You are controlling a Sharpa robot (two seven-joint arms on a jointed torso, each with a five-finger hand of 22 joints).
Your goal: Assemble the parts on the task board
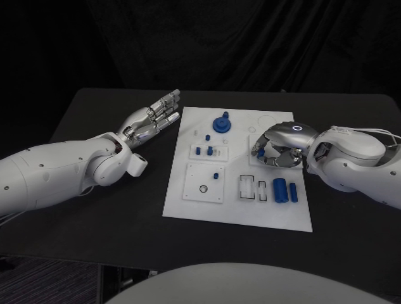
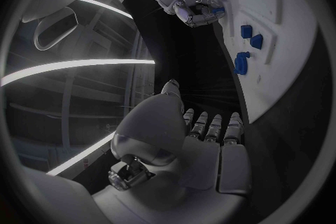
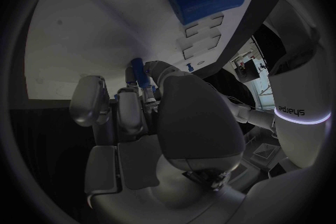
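Right robot hand [image 1: 278, 151] was curled over the right half of the board [image 1: 187, 206], and in the right wrist view its fingers [image 3: 130, 106] pinched a small blue peg [image 3: 138, 71] just above the white surface. Left robot hand [image 1: 152, 118] lay flat and released, fingers straight and side by side, over the bench [image 1: 90, 114] just beside the board's left edge, holding nothing.

On the board a blue knob [image 1: 222, 123] stood near the far edge, small blue pieces sat in the middle fixtures, and two blue cylinders [image 1: 285, 190] lay side by side near the right edge, close to the right wrist.

By my judgement the step in hand was carrying the peg to its socket. The next move would call for lining the peg upright over a hole and pressing it straight down; which hole was meant I could not tell.
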